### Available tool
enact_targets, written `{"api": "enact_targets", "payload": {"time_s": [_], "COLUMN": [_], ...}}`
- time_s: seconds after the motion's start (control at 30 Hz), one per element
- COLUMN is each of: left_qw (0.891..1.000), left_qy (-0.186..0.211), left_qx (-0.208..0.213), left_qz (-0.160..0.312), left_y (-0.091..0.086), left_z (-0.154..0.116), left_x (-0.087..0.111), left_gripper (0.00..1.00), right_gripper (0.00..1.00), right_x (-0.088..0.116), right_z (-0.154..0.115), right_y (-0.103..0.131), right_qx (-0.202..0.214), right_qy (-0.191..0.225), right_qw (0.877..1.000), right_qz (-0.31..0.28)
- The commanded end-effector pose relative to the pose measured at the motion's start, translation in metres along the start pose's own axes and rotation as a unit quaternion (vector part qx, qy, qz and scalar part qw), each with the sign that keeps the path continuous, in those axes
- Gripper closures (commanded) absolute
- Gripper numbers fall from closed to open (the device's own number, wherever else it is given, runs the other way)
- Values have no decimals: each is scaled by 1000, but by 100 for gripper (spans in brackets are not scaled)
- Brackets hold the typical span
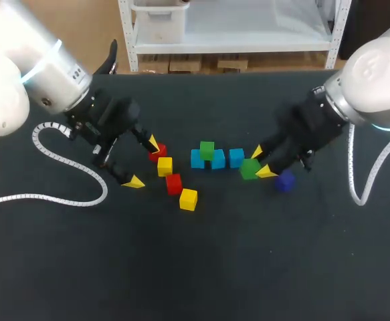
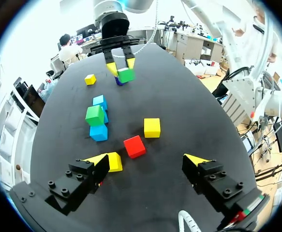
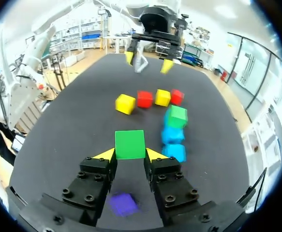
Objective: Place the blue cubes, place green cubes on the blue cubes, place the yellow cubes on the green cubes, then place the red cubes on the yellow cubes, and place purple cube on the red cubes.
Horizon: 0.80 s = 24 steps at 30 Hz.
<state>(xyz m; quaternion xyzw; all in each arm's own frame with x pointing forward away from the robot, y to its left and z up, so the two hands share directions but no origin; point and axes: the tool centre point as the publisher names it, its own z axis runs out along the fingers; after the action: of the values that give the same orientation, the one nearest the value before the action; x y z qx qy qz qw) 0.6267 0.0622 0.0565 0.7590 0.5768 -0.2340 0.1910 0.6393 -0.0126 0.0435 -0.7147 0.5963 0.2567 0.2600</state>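
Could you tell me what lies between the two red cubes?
A yellow cube sits between the far red cube and near red cube, as the head view shows.

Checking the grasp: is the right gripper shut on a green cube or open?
Shut: the right gripper has both yellow tips pressing opposite sides of the green cube.

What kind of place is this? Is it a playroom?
Probably a robot lab, not a playroom. A left arm and a right arm hang over a black table, the right gripper holds a green cube, and other coloured cubes lie ready for stacking.
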Motion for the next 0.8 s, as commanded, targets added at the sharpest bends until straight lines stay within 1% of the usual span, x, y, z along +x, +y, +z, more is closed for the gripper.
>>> {"api": "enact_targets", "payload": {"time_s": [0.03, 0.1, 0.33, 0.5, 0.63, 0.77, 0.8], "left_qw": [1000, 1000, 1000, 1000, 1000, 1000, 1000], "left_qy": [-1, -1, -1, -1, -1, -1, -1], "left_qx": [1, 1, 1, 1, 1, 1, 1], "left_qz": [1, 1, 1, 1, 1, 1, 1], "left_y": [2, 2, 2, 2, 2, 2, 2], "left_z": [0, 0, 0, 0, 0, 0, 0], "left_x": [1, 1, 1, 1, 1, 1, 1], "left_gripper": [0, 0, 0, 0, 0, 0, 0], "right_gripper": [100, 100, 100, 100, 100, 100, 100], "right_x": [-2, -2, -6, -10, -14, -15, -13], "right_z": [-3, -3, -5, -6, -5, -1, 0], "right_y": [5, 4, -2, -11, -19, -28, -30], "right_qx": [40, 50, 68, 61, 52, 51, 53], "right_qy": [26, 25, 66, 91, 103, 105, 101], "right_qw": [999, 998, 996, 994, 993, 993, 993], "right_qz": [5, 8, 2, -3, -6, 2, 11]}}
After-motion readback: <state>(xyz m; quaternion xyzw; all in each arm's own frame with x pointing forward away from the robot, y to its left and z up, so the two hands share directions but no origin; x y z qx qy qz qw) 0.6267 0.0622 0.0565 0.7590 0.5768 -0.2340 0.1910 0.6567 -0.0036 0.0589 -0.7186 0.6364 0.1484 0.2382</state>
